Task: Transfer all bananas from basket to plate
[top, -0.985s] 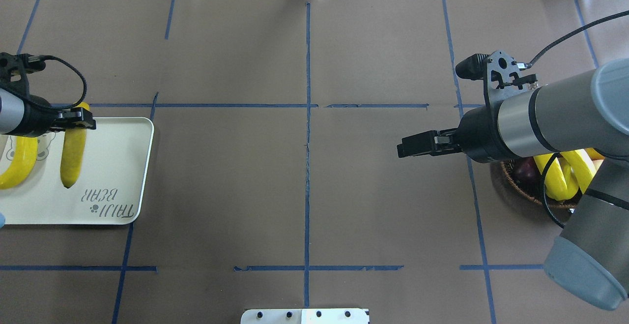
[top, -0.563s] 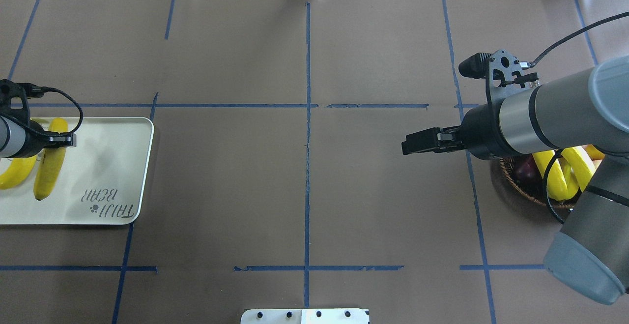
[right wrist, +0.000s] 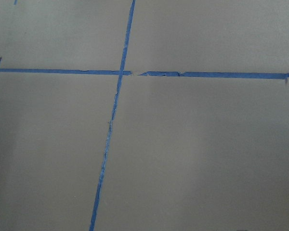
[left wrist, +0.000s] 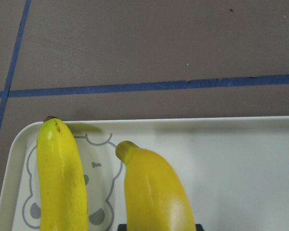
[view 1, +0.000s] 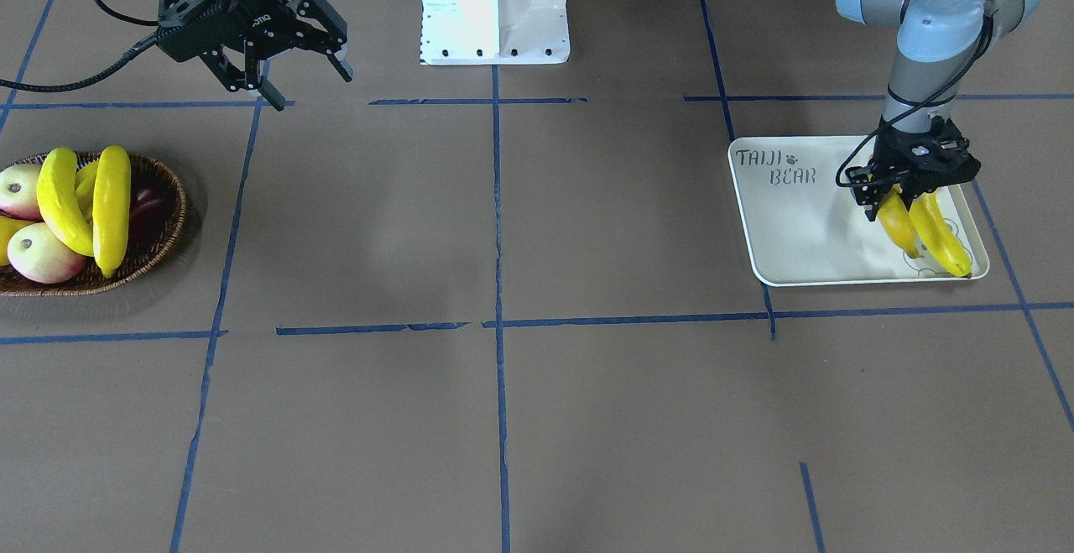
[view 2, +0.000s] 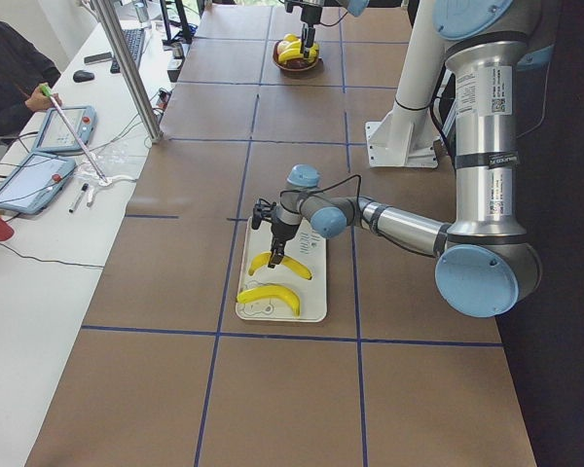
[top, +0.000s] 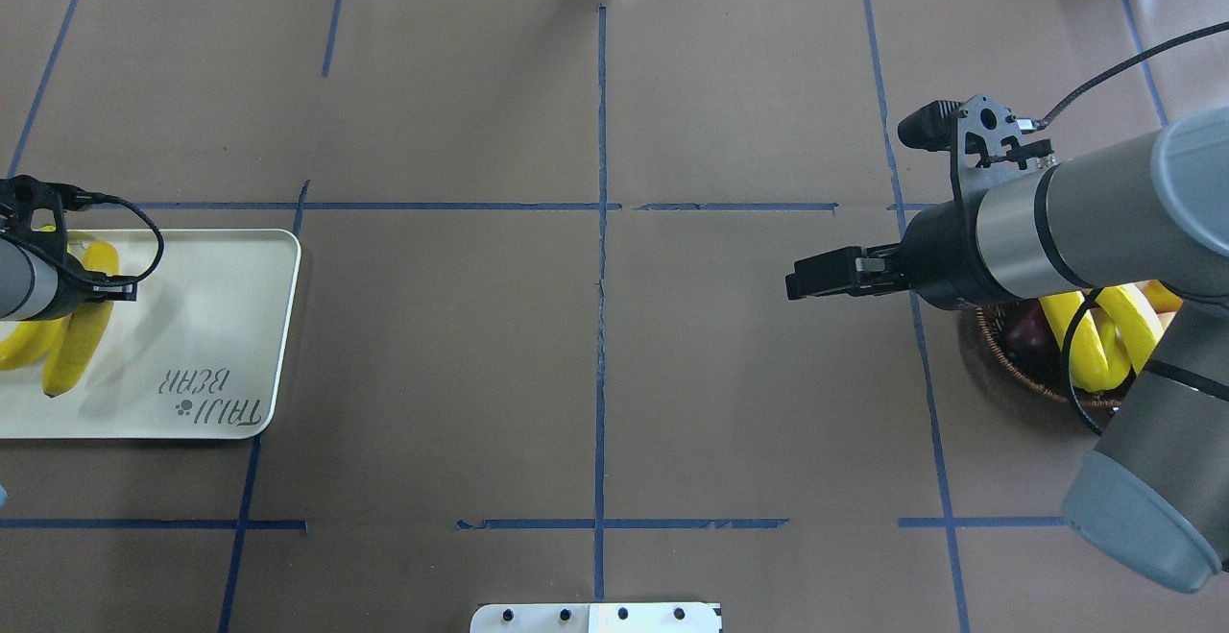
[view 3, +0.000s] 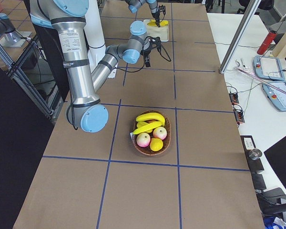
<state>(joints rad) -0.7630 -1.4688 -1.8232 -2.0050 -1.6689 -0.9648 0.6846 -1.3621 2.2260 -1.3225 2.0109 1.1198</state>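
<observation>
Left end effector [view 1: 904,200] grips a banana [view 1: 896,221] over the plate [view 1: 797,234]. Advise release once it rests flat. Right end effector [view 1: 310,87] stands open.

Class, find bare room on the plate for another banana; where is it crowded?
Bare: middle of the plate, between the TAIJI BEAR lettering and the two bananas. Crowded: the bear-face end, where the left hand holds one banana beside the other.

Open tabletop [top: 432,354] btwn plate [top: 221,326] & basket [view 1: 168,230], apples [view 1: 42,255] crowd bananas [view 1: 112,200]
</observation>
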